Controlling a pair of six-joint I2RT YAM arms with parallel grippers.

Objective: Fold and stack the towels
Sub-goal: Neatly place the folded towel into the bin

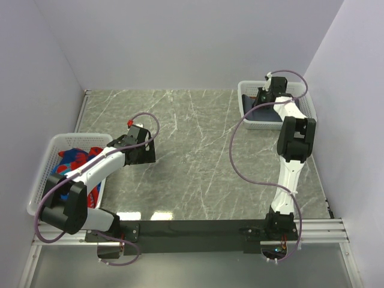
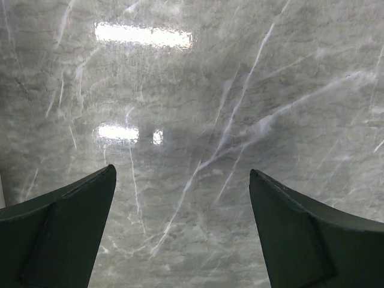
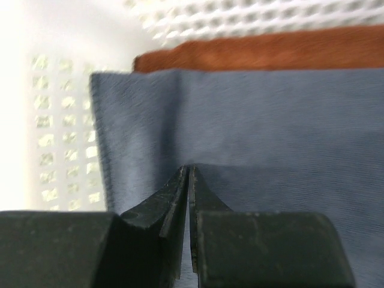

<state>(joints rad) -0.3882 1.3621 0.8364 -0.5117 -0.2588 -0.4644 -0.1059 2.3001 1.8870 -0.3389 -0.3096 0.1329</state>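
Note:
A slate-blue towel [image 3: 270, 120] lies folded in the white mesh basket [image 1: 248, 117] at the back right, on top of a rust-brown towel [image 3: 270, 51] whose far edge shows. My right gripper [image 3: 189, 169] reaches into that basket [image 1: 264, 96]; its jaws are closed, with the tips pinching a crease of the blue towel. My left gripper [image 2: 182, 173] is open and empty, hovering over bare marble at the table's left [image 1: 140, 152]. Bright red and blue patterned towels [image 1: 75, 161] lie bunched in the left basket.
The left white mesh basket [image 1: 43, 163] stands at the table's left edge beside my left arm. The right basket's mesh wall [image 3: 57, 120] is close to my right fingers. White walls enclose the grey marble table [image 1: 192, 150].

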